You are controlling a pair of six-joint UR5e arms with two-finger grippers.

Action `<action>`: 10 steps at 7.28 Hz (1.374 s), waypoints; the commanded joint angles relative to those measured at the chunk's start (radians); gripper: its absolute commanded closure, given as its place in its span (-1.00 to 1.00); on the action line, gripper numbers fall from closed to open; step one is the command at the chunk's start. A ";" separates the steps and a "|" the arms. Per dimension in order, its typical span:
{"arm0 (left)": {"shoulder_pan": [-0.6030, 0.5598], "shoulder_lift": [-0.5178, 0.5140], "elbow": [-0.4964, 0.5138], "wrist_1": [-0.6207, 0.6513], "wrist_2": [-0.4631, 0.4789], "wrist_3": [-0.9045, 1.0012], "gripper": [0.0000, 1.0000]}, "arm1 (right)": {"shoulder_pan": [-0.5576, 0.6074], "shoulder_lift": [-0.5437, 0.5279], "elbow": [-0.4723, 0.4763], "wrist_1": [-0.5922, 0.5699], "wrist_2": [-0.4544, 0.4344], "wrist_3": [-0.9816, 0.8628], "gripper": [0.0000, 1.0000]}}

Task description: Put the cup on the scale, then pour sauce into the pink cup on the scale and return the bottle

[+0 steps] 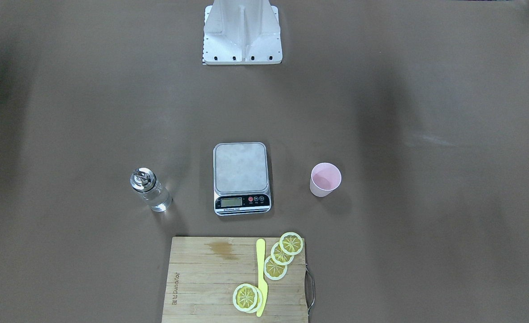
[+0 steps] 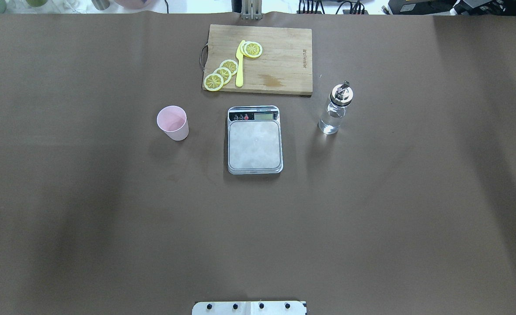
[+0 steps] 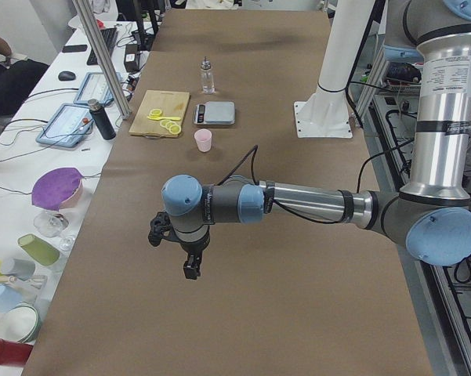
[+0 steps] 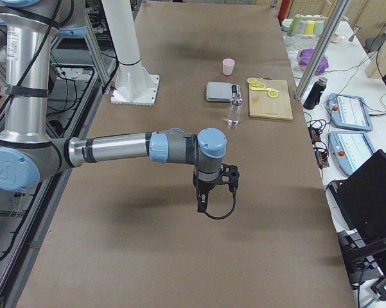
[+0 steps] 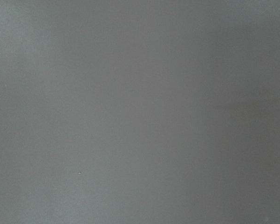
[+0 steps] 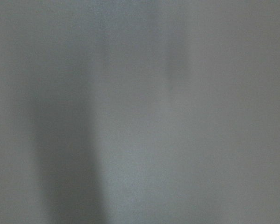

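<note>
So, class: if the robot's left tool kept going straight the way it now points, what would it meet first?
The left tool points roughly downward, so it would most likely meet the brown table first; its wrist camera shows only plain surface. How far below is unclear.

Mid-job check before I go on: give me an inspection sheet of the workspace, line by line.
Surface: brown paper-covered table, no spills seen.
Job's things: small pale pink plastic cup upright on the table, on the robot's left of the steel-topped digital scale, whose platform is bare. Clear glass bottle with metal pourer upright on the scale's right, clear sauce inside.
Clutter: wooden cutting board beyond the scale, carrying lemon slices and a yellow plastic knife.
Grippers: left tool and right tool are far from the job's things; open or shut cannot be told.
Cables: black cable at the left wrist, another at the right.
Surroundings: white side bench with tablets.
</note>
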 commanded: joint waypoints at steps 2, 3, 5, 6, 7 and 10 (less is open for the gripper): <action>0.001 0.005 -0.001 0.002 0.000 0.000 -0.96 | 0.001 0.001 0.000 0.000 0.026 0.004 -1.00; 0.001 0.005 -0.007 0.003 -0.006 0.000 -0.96 | 0.001 0.001 -0.002 0.000 0.026 0.003 -1.00; 0.006 0.003 0.016 0.000 -0.003 -0.002 -0.96 | 0.001 -0.001 -0.002 0.000 0.026 0.006 -1.00; 0.006 0.000 0.007 0.000 -0.011 -0.011 -0.96 | 0.001 -0.001 0.000 0.000 0.026 0.006 -1.00; 0.006 0.000 0.005 -0.005 -0.011 -0.014 -0.96 | 0.001 0.001 0.004 0.000 0.026 0.007 -1.00; 0.009 -0.006 0.003 -0.005 -0.014 -0.012 -0.96 | 0.021 -0.002 0.046 -0.008 0.071 0.007 -1.00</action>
